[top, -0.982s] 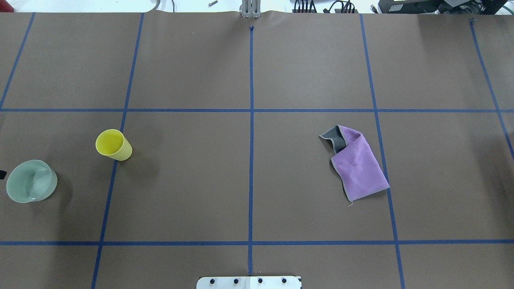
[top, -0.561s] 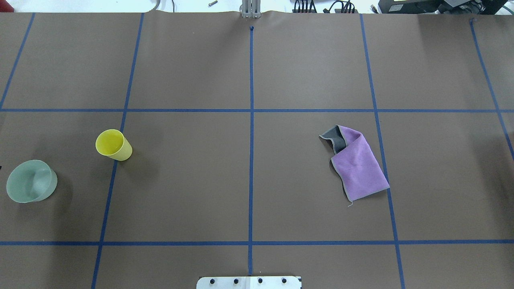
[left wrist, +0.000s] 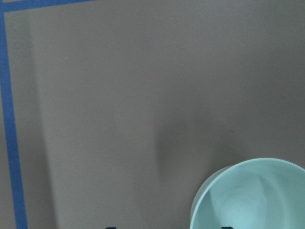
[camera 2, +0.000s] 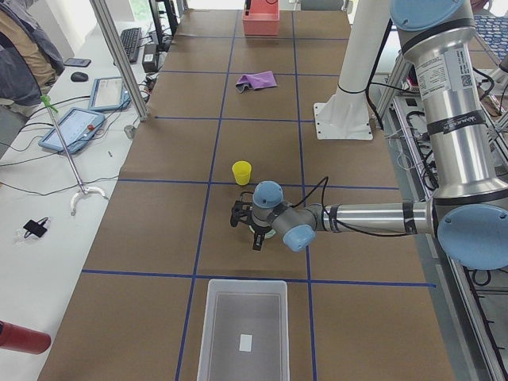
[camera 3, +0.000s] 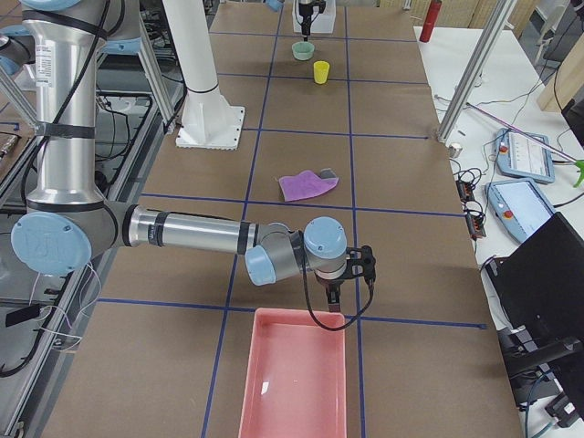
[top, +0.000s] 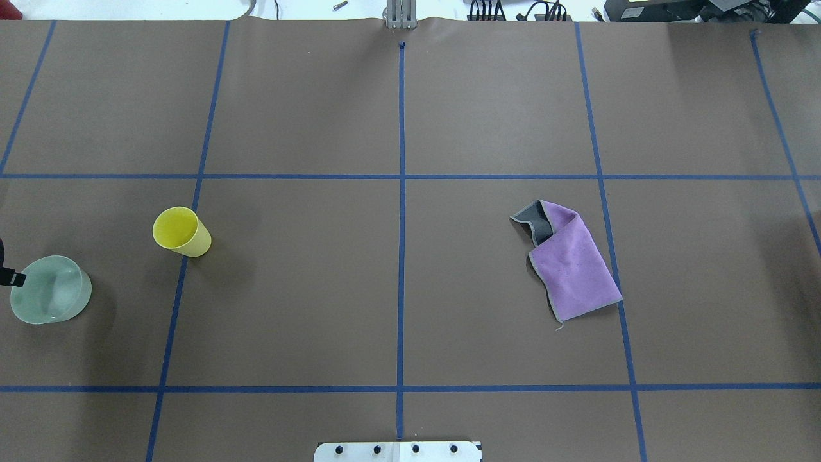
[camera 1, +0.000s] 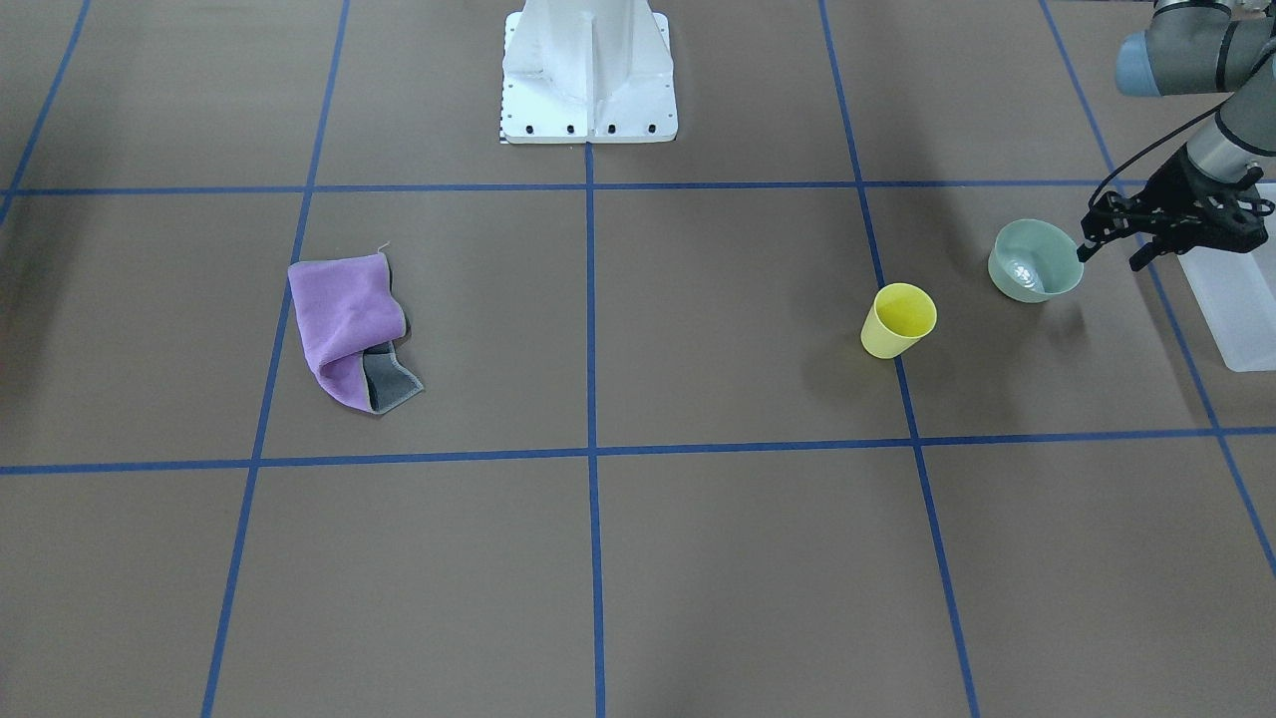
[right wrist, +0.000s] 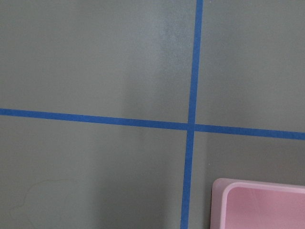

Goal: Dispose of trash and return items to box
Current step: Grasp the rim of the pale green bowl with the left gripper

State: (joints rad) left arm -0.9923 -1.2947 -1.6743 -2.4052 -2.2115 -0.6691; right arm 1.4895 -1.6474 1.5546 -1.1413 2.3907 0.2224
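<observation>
Brown paper with a grid of blue tape covers the table [camera 1: 698,558]. The mint-green bowl [camera 1: 1035,261] stands upright at the right side of the front-facing view. The yellow cup [camera 1: 899,319] is near it, to the lower left, and the frosted box [camera 1: 1236,319] is at the right edge, apart from both. The left gripper [camera 1: 1110,257] hangs at the bowl's rim with its jaws spread wide. In its wrist view one finger seems to be outside the wall and one over the inside. I judge the bowl to be light, stiff, smooth plastic, so it may slip or tip. The thin wall at the rim is the place to pinch, with modest force. The right gripper [camera 3: 339,287] is beside the pink tray [camera 3: 292,383], and it is wide open.
</observation>
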